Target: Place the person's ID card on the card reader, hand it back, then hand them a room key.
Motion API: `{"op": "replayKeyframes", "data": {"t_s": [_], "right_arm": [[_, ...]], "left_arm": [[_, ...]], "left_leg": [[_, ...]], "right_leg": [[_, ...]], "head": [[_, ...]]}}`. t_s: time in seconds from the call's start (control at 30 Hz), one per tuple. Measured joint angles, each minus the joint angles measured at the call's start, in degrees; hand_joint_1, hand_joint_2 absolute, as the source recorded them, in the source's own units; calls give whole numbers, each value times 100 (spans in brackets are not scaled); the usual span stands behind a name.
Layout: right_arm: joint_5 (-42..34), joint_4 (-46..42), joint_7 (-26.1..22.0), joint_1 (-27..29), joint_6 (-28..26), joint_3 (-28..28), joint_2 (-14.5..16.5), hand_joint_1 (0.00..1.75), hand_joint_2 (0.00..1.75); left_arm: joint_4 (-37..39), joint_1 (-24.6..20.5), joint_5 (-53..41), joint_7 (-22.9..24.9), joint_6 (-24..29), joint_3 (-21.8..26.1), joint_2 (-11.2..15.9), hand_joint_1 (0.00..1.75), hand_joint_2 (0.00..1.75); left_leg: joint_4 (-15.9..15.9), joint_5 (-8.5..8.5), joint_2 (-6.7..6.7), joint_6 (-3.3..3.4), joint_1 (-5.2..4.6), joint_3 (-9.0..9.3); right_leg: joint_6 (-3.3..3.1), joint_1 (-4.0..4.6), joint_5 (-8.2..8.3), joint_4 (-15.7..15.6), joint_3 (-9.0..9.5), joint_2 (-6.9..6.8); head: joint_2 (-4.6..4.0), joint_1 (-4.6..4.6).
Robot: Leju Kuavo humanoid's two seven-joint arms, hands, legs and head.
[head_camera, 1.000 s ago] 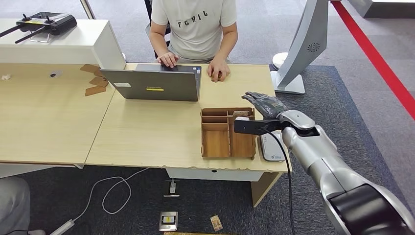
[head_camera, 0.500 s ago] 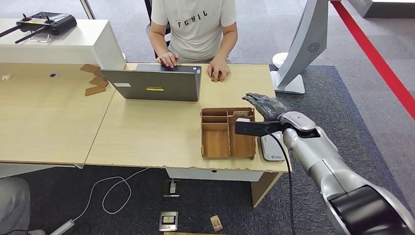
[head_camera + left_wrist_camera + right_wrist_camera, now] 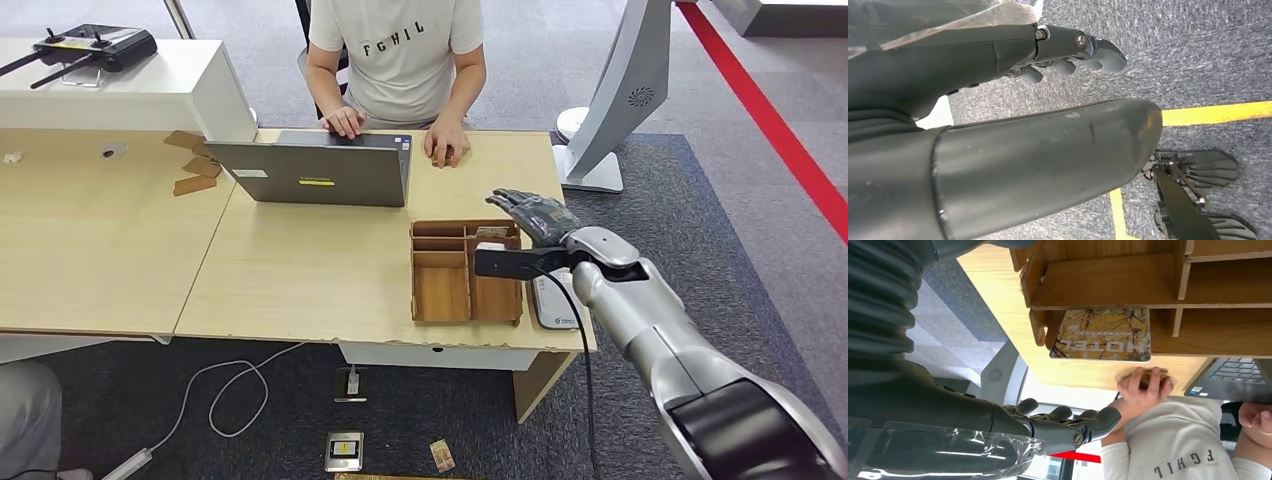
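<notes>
My right hand (image 3: 535, 213) hovers with fingers spread and nothing in them, just past the far right corner of the wooden organizer (image 3: 441, 290). A hotel key card (image 3: 491, 233) lies in the organizer's far right compartment; the right wrist view shows its "HOTEL" print (image 3: 1103, 335) close to my hand (image 3: 1048, 425). The white card reader (image 3: 556, 303) sits on the table beside the organizer, under my forearm. A person in a white shirt (image 3: 396, 50) sits across, one hand (image 3: 447, 143) resting on the table. My left hand (image 3: 1073, 50) hangs over the carpet, holding nothing.
A grey laptop (image 3: 315, 172) stands open between the person and the organizer. Cardboard pieces (image 3: 195, 165) lie at the far left. A white stand's base (image 3: 590, 170) sits just off the table's right end. Small cards (image 3: 345, 450) lie on the floor below.
My right hand and forearm have shifted slightly left, toward the organizer. The person and the table's things have not moved.
</notes>
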Motion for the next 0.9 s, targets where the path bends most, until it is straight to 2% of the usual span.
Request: {"op": "replayKeyframes", "data": {"t_s": [0.9], "right_arm": [[-31,-23,2,6,-4,0,18,0,175]], "left_arm": [[0,5,60,-3,2,0,-3,0,0]], "left_leg": [[0,0,0,0,0,0]], "right_leg": [[0,0,0,0,0,0]], "head": [[0,-1]]}}
